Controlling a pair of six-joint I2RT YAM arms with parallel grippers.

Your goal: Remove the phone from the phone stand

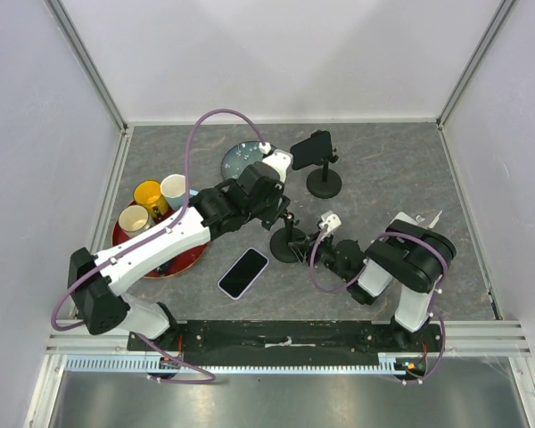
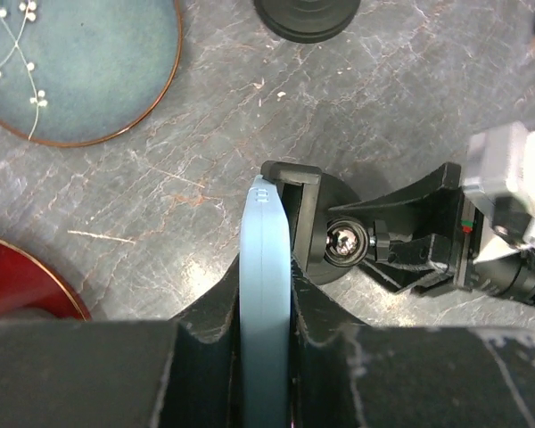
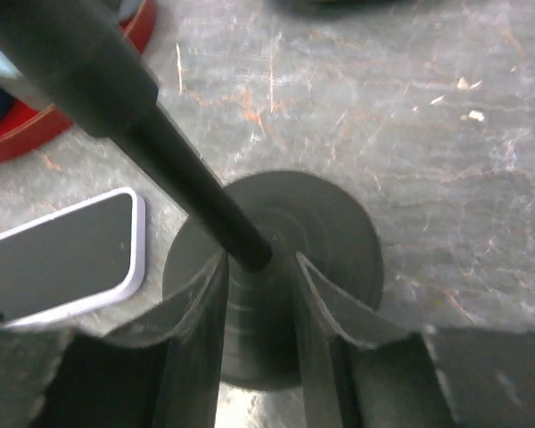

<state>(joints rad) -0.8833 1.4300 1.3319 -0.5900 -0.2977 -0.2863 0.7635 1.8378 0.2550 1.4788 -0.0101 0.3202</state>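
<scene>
A: Looking down the left wrist view. Got the left gripper (image 2: pixel 266 308) clenched on a slim light-blue phone (image 2: pixel 266 232), seen edge-on, pinched flat between both pads.

B: Free of the mount yet?

A: Doesn't look it. Sits with its far end tucked against the clamp bracket of the black ball-jointed phone stand (image 2: pixel 290 178), touching it.

B: And on the right?

A: Right gripper (image 3: pixel 260 267) down low, fingers straddling the thin black stem (image 3: pixel 116 98) just above the round black base (image 3: pixel 339 223). Not squeezing, merely bracketing.

B: Makes sense as an anchor. Would keep a light stand from tipping or tagging along with the pull.

A: Agreed. Grips the phone by its faces too, leaving the edges clear to slide out of the bracket.

B: Anything nearby worth watching?

A: From above, a second black stand (image 1: pixel 324 183) carrying a dark phone (image 1: pixel 312 150), set further back. Also a pale-cased phone (image 1: pixel 242 273) lying flat on the grey stone-look table (image 1: pixel 410 178), near the first stand's base. Neither the target, judging by the grip.

B: Next call?

A: Probably a straight draw away from the bracket, base pinned down. Risk of snagging on the clamp lip and dragging the whole stand along.
</scene>
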